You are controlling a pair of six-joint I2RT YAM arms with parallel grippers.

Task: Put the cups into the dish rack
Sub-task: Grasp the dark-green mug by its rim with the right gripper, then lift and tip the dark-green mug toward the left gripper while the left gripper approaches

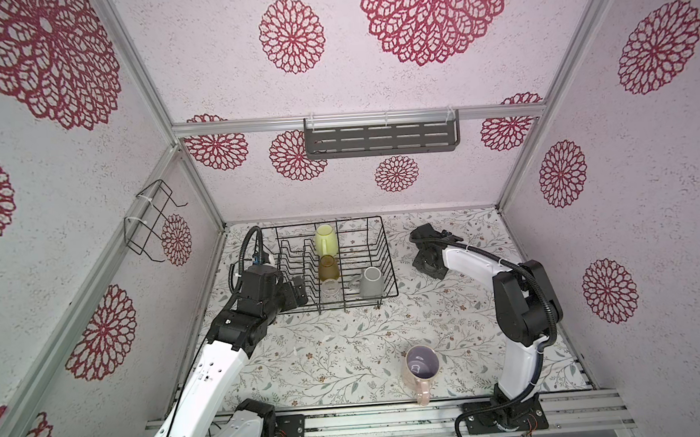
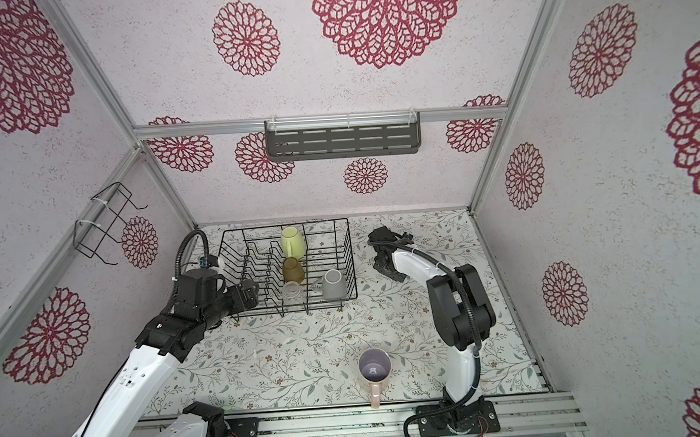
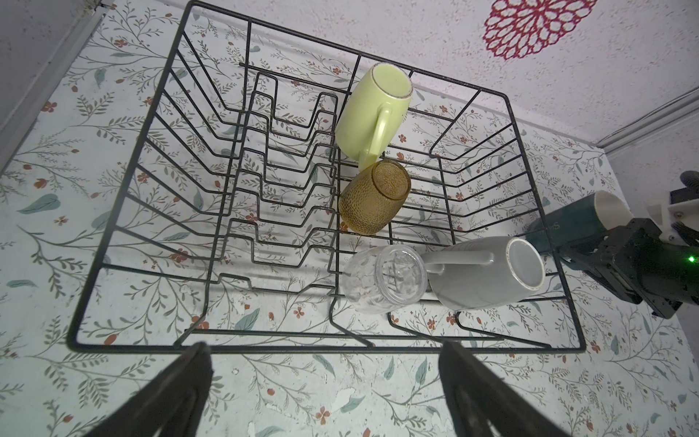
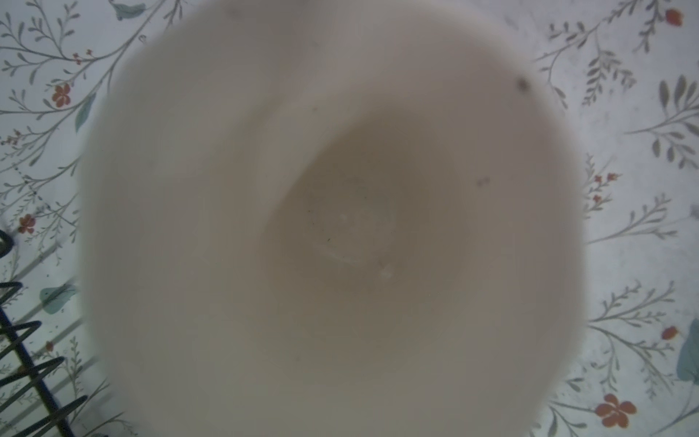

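The black wire dish rack [image 1: 390,258] [image 3: 340,350] holds a pale yellow-green mug [image 1: 325,239] [image 3: 368,113], an amber tumbler [image 1: 328,268] [image 3: 374,196], a clear glass [image 1: 330,287] [image 3: 386,280] and a grey mug [image 1: 372,282] [image 3: 488,276], all upside down. A pink mug [image 1: 422,365] [image 2: 374,368] stands upright near the table's front. Right of the rack, my right gripper [image 1: 426,262] [image 3: 628,246] is open around the outside of the dark teal mug [image 3: 559,227], whose pale inside [image 4: 340,227] fills the right wrist view. My left gripper [image 1: 296,291] [image 3: 325,378] hangs open at the rack's left front corner.
A dark grey slotted shelf [image 1: 381,139] hangs on the back wall and a small bent wire holder [image 1: 153,223] on the left wall. The floral table [image 1: 327,354] is walled in on three sides, with a metal rail along its front.
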